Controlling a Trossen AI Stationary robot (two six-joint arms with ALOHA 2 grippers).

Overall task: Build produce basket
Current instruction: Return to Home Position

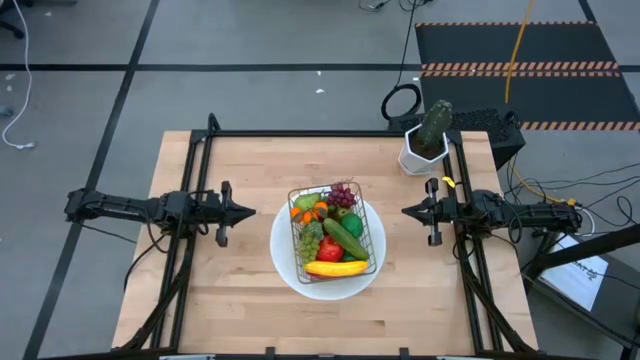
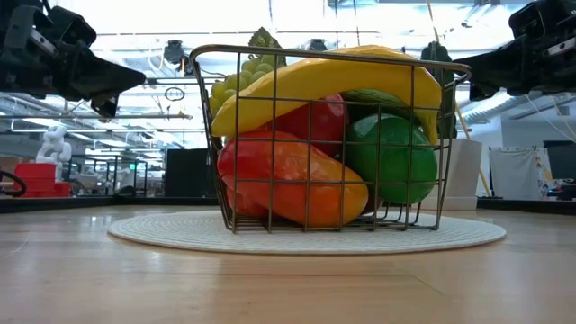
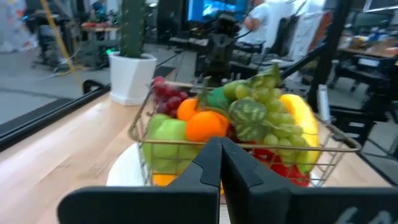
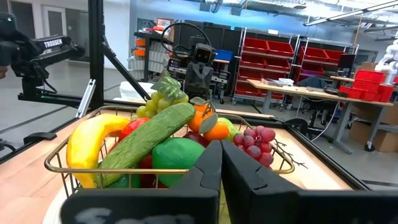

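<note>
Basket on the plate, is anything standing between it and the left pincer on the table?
Nothing visible. Between the left pincer and the basket lie only bare tabletop and the white plate's rim.

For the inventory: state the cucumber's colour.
The cucumber is dark green; the right wrist view shows it best.

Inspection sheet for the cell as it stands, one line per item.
Surface: wooden table, no spills seen.
Job's things: basket heaped with produce, on white plate, centre.
Clutter: potted cactus, top-right corner in high view.
End effectors: left end effector shut, left of plate; right end effector shut, right of plate; both apart from basket.
Cables: yellow cable on floor beyond table.
Surroundings: person in white beyond table; shelving with red bins.
</note>
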